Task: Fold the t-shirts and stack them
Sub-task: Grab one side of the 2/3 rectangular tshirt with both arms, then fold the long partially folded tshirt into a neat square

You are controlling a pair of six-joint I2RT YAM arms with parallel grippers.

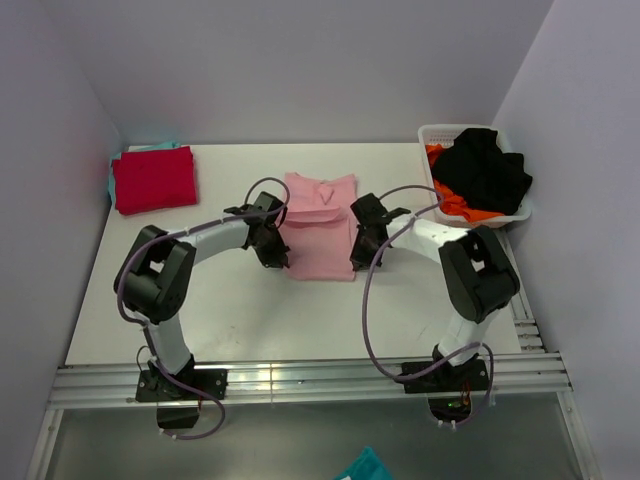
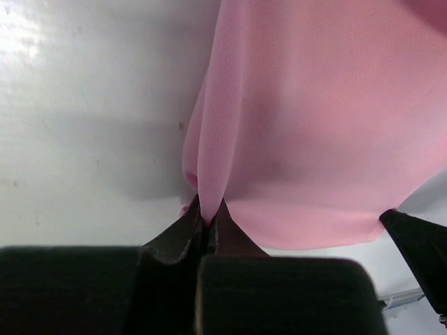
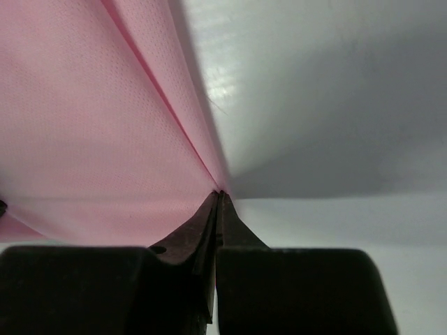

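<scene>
Left wrist: left gripper (image 2: 207, 211) jaws pinch pink t-shirt (image 2: 314, 112) fold; right wrist: right gripper (image 3: 220, 197) jaws likewise, cloth fanning ahead.

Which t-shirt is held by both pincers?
The light pink t-shirt in the middle: the left pincer and right pincer pinch its side edges. The folded red t-shirt lies untouched at the far left.
</scene>
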